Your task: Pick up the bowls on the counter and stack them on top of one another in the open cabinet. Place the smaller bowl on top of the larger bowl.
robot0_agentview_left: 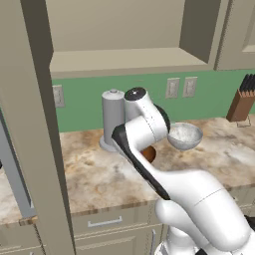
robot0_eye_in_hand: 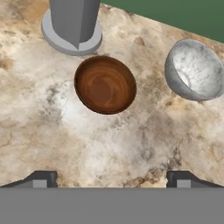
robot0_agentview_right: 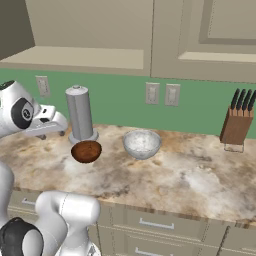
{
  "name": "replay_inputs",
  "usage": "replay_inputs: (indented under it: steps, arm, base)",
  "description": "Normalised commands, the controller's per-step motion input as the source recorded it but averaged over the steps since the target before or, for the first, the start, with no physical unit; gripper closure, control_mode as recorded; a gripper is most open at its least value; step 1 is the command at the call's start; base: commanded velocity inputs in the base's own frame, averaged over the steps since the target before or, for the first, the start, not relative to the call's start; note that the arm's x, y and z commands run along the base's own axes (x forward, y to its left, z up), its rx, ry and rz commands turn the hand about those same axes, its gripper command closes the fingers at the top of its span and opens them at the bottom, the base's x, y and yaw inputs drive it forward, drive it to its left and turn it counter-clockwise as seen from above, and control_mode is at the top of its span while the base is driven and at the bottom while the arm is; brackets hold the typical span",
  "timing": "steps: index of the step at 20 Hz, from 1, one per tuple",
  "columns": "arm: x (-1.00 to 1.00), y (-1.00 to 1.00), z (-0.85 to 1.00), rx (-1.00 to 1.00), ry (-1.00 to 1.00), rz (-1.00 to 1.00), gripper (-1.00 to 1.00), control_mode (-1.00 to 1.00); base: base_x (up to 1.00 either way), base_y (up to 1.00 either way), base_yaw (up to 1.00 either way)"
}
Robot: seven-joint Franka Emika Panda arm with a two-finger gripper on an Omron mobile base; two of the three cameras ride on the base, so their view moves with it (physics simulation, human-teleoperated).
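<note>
Pale bowl (robot0_eye_in_hand: 194,70) ahead-right of claw (robot0_eye_in_hand: 112,177) | brown bowl (robot0_eye_in_hand: 105,84) straight ahead | claw wide open, empty | take pale bowl 1st (it goes underneath), gripping its rim.

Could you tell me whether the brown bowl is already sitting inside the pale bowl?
No, the brown bowl sits on the counter apart from the pale bowl.

The arm hides most of the smaller bowl (robot0_agentview_left: 150,153) in the left base view; the picture's edge cuts the knife block (robot0_agentview_left: 242,103).
</note>
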Motion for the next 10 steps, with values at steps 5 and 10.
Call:
replay_inputs:
  steps: [5, 10]
  arm:
    - [0.04, 0.16, -0.37, -0.06, 0.0, 0.0, -1.0, -1.0]
    - [0.16, 0.16, -0.27, -0.04, 0.0, 0.0, -1.0, -1.0]
  base:
    - [0.0, 0.0, 0.0]
    - [0.0, 0.0, 0.0]
